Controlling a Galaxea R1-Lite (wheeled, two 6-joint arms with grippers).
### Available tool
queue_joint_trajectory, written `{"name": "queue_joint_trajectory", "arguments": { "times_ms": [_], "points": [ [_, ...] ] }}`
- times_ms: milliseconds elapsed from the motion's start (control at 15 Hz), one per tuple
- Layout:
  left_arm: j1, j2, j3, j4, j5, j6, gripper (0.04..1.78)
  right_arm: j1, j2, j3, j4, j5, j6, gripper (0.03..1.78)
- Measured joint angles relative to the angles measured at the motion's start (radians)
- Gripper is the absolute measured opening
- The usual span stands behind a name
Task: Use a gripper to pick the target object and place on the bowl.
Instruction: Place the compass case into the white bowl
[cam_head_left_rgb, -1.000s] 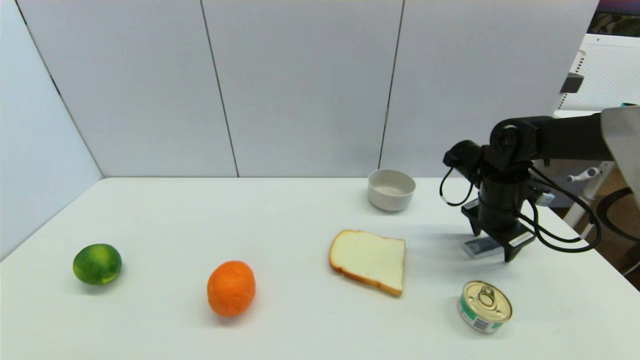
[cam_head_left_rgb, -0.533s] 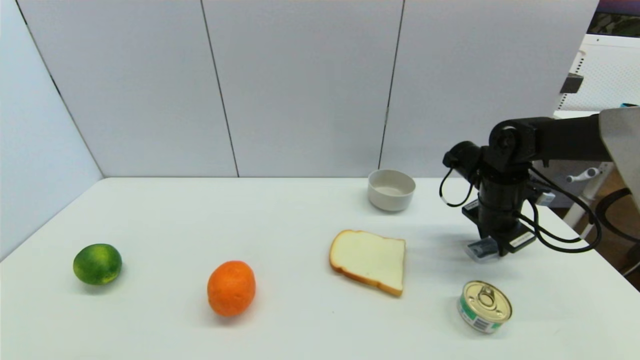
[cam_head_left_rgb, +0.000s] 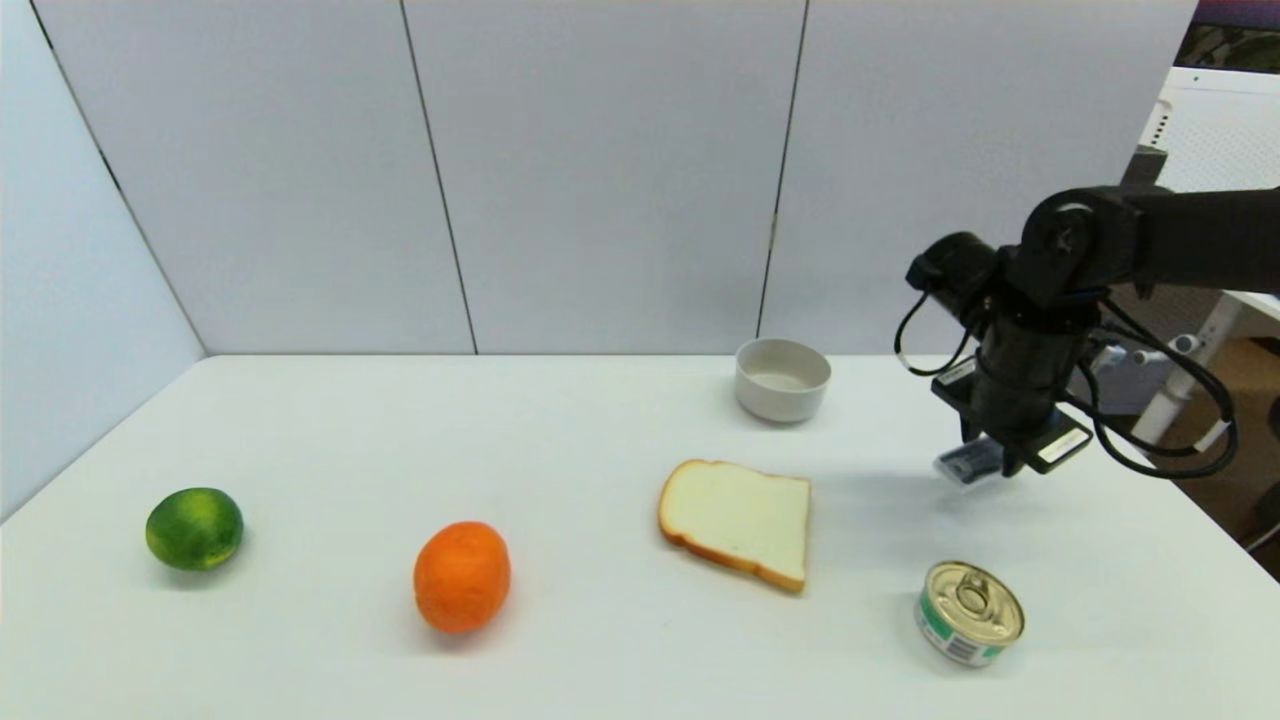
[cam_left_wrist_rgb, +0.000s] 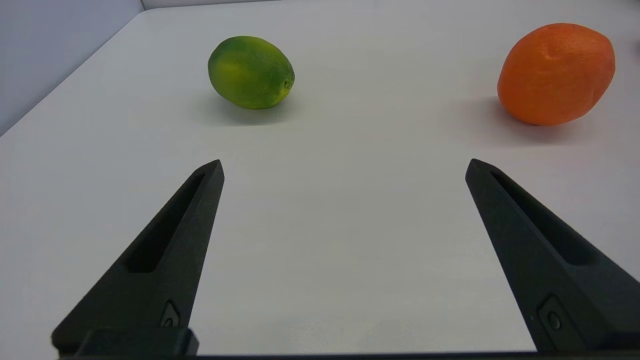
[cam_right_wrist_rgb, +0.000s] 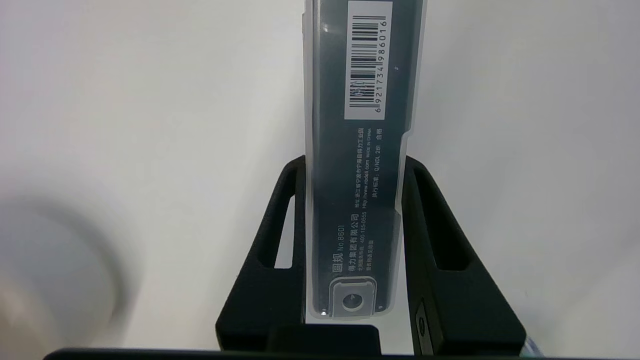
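My right gripper is shut on the grey rectangular pack and holds it lifted above the table, right of the bread and in front and to the right of the bowl. In the right wrist view the pack sits clamped between the two black fingers, its barcode label toward the far end. The off-white bowl stands empty at the back of the table. My left gripper shows only in its own wrist view, open and empty low over the table near the lime and orange.
A bread slice lies in front of the bowl. A gold-topped tin can stands at the front right. An orange and a lime sit on the left half. The table's right edge is close to the right arm.
My right gripper closed on the pack on the table, then rose with it, shifting slightly right. The other things have not moved.
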Motion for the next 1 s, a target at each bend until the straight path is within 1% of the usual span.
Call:
{"name": "queue_joint_trajectory", "arguments": {
  "times_ms": [133,333,467,600,667,800,933,1000],
  "points": [
    [0.0,0.0,0.0,0.0,0.0,-0.001,1.71,0.036,-0.061,-0.025,-0.001,0.003,-0.022,0.54],
    [0.0,0.0,0.0,0.0,0.0,-0.001,1.71,0.112,-0.131,-0.061,-0.001,0.002,-0.047,0.54],
    [0.0,0.0,0.0,0.0,0.0,0.0,1.71,0.161,-0.155,-0.081,-0.001,-0.001,-0.089,0.54],
    [0.0,0.0,0.0,0.0,0.0,0.0,1.71,0.186,-0.159,-0.116,-0.016,0.0,-0.161,0.54],
    [0.0,0.0,0.0,0.0,0.0,0.0,1.71,0.195,-0.155,-0.124,-0.054,0.0,-0.209,0.54],
    [0.0,0.0,0.0,0.0,0.0,0.0,1.71,0.202,-0.132,-0.13,-0.167,0.0,-0.307,0.54],
    [0.0,0.0,0.0,0.0,0.0,-0.001,1.71,0.196,-0.097,-0.131,-0.277,-0.001,-0.416,0.54],
    [0.0,0.0,0.0,0.0,0.0,-0.001,1.71,0.192,-0.074,-0.131,-0.324,-0.001,-0.458,0.54]
  ]
}}
